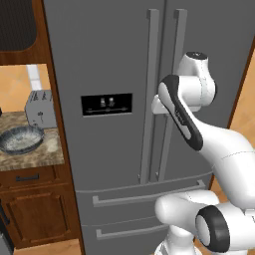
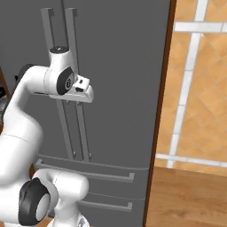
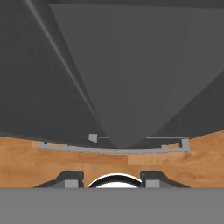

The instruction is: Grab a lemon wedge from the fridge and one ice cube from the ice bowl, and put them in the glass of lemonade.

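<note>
your claw (image 2: 84,91) sits right against the fridge (image 1: 109,60), at the right-hand one of its two long handles (image 1: 172,94). whether the claw is gaping or closed on that bar you cannot tell from here. the risk, as i judge it: a loose or off-centre hold on a slim, smooth steel bar could slip when you pull, and the door stays closed. the fridge is flat brushed grey with a glossy black panel (image 1: 107,104). left of the fridge, the shallow speckled ice bowl (image 1: 21,139) rests on a mottled stone counter (image 1: 47,149), a boxy toaster (image 1: 41,108) behind it.
</note>
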